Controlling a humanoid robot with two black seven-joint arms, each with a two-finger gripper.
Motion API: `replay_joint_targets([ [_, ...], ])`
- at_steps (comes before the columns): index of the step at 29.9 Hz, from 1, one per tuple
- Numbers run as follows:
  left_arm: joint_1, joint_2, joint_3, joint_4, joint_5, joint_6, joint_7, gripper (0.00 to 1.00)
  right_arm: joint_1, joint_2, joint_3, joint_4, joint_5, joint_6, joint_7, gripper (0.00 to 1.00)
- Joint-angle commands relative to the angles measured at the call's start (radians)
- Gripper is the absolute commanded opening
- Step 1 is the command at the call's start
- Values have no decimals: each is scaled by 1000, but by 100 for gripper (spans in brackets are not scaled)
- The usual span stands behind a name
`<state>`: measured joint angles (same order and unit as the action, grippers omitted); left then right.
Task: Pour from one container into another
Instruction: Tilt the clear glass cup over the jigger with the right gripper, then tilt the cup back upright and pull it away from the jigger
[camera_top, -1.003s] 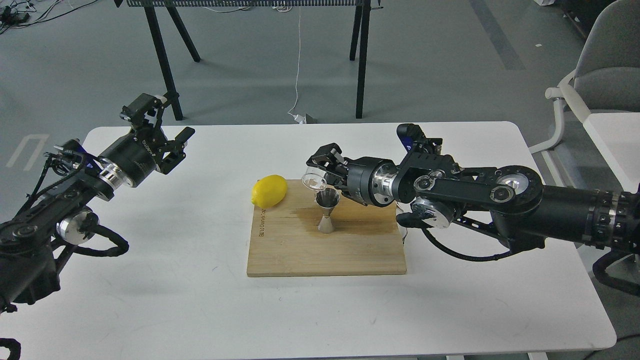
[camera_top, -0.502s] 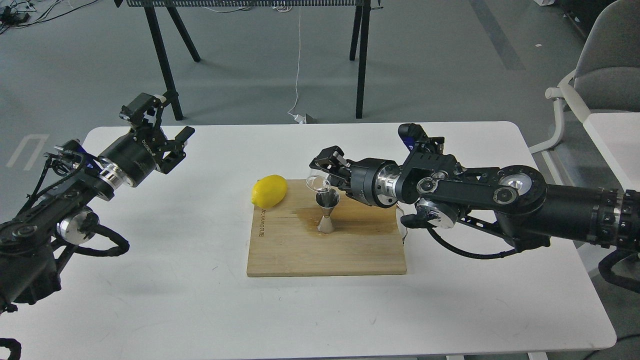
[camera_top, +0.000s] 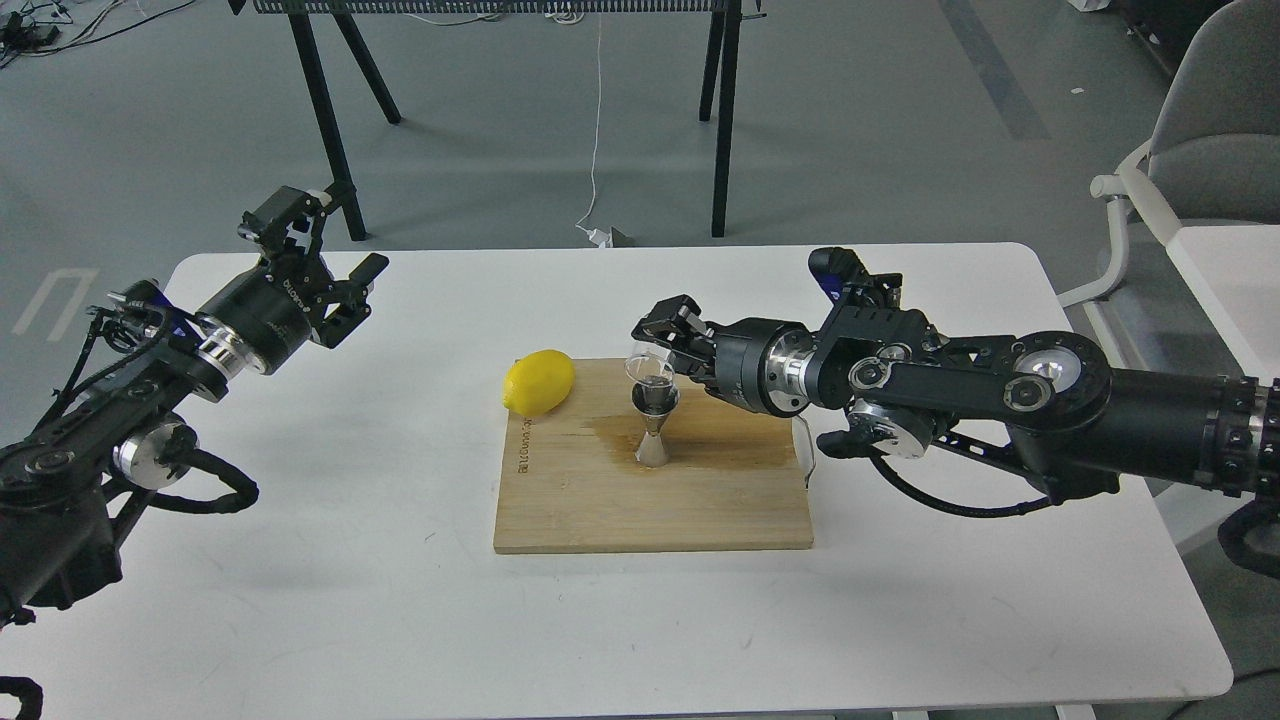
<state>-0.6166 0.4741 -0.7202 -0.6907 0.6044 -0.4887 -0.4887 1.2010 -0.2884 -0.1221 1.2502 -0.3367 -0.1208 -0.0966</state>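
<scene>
Your right gripper (camera_top: 662, 345) is grasping the glass cup (camera_top: 649, 369), just above the metal jigger (camera_top: 655, 425). The jigger stands upright on the wooden board (camera_top: 650, 500). Your left gripper (camera_top: 330, 262), far left of the board, has its fingers spread apart, holding nothing.

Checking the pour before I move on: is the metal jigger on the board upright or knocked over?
Upright. The steel jigger stands on its lower cone on the wooden cutting board, open mouth up, beneath the glass cup in the right gripper.
</scene>
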Motion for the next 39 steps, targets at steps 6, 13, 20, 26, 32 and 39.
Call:
replay_joint_targets([
  [6,0,-2,-1,3,0,0,0,93,45,3,-39,0,-19,0,0,48],
  [13,0,-3,-1,3,0,0,0,93,74,9,-85,2,-34,0,2,48],
  [20,0,-3,-1,3,0,0,0,93,89,11,-100,9,-39,0,0,48],
  [26,0,-9,1,3,0,0,0,93,63,-6,-2,11,7,-6,3,48],
  [32,0,-14,1,23,0,0,0,93,-67,-57,214,12,96,1,5,48],
  [39,0,-14,1,23,0,0,0,93,-340,-127,520,37,105,43,6,48],
])
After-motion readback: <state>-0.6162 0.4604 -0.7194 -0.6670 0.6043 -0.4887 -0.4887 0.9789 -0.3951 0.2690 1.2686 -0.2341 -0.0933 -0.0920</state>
